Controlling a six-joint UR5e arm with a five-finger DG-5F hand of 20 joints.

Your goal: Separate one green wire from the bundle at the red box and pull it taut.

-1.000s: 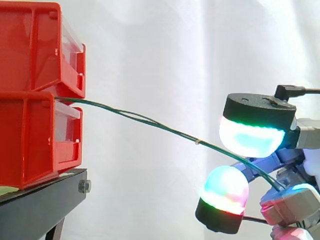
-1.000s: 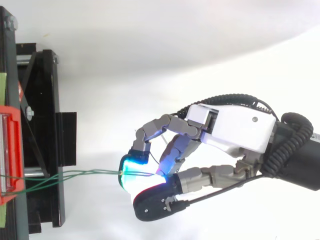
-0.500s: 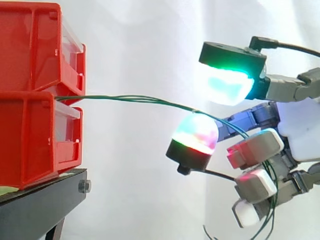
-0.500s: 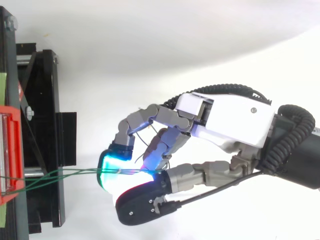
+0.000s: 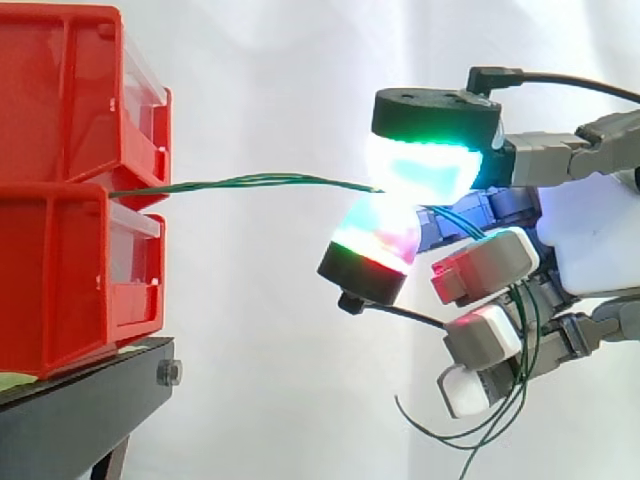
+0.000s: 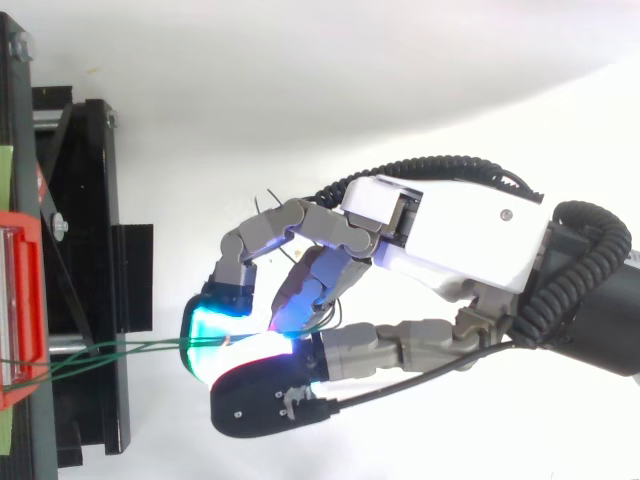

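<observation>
- At the left edge of the side view, two red bins (image 5: 70, 190) sit stacked on a black stand (image 5: 80, 400) in front of a white curtain (image 5: 270, 80).
- Green wires (image 5: 250, 181) come out from between the upper and lower bin and run right, close together in a shallow arch and nearly level.
- Their far end disappears between two glowing fingertips (image 5: 420, 170) of the hand (image 5: 600, 230), one pad above and one below, pressed together on the strands.
- How many strands lie in that pinch cannot be told.
- The other fingers are curled lower down, and the same wires trail past them and loop loosely below the hand.
- From above, in the top view, the hand (image 6: 450, 235) reaches in from the right with its fingers bent toward the stand.
- A cyan-lit pad (image 6: 215, 325) and the dark-backed pad beside it close on the wires just off the stand's edge.
- The wires (image 6: 120, 346) cross the black stand as a few strands, spread slightly apart near the red bin (image 6: 20, 300) and drawn together at the pads.
</observation>
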